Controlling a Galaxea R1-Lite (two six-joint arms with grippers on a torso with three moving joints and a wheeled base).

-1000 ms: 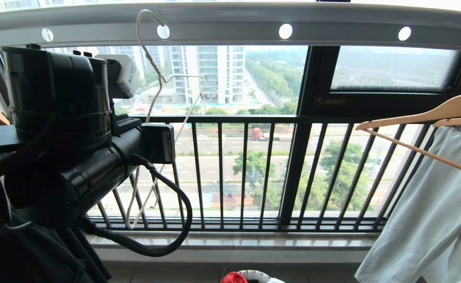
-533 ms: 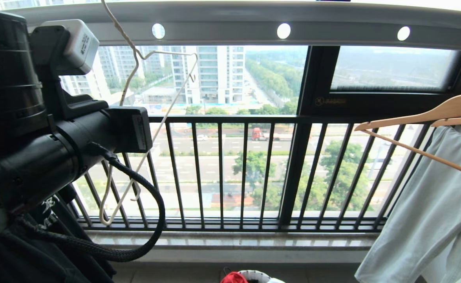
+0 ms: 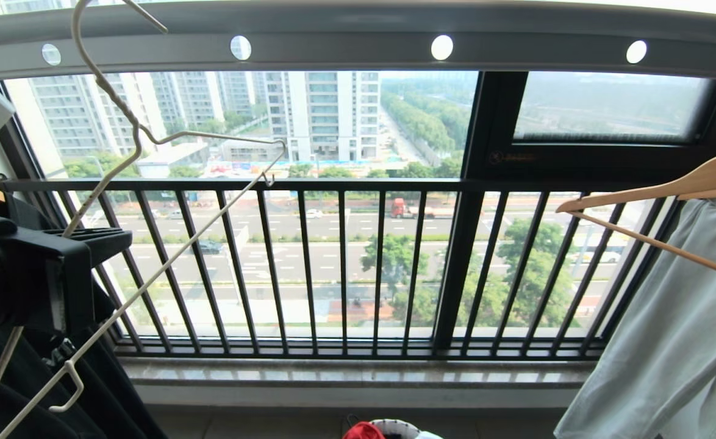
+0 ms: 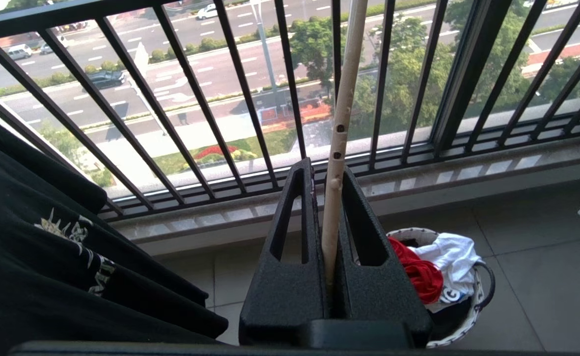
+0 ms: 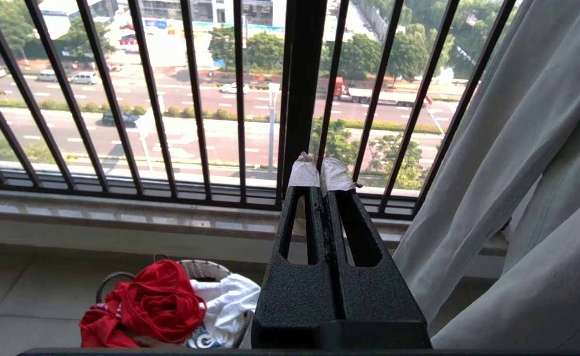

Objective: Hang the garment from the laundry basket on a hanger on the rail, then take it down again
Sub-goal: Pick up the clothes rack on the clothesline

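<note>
The cream wire hanger (image 3: 211, 221) hangs tilted at the left, its hook in front of the grey holed rail (image 3: 358, 30) and through no hole that I can see. My left gripper (image 4: 325, 170) is shut on the hanger (image 4: 344, 99) and shows low at the left edge of the head view. The red garment (image 4: 421, 274) lies crumpled in the white laundry basket (image 4: 477, 306) on the floor under the window. In the right wrist view the garment (image 5: 156, 301) and basket (image 5: 206, 269) lie below my right gripper (image 5: 319, 170), which is shut and empty.
A black printed T-shirt (image 4: 48, 257) hangs at the far left. At the right a wooden hanger (image 3: 657, 183) carries a pale grey-green garment (image 3: 669, 341). The dark barred window railing (image 3: 343, 268) and stone sill run across the back. A white cloth (image 4: 448, 252) shares the basket.
My left arm has swung left, out of most of the head view. The hanger went with it: its hook has left the rail hole and the hanger has tilted over.
</note>
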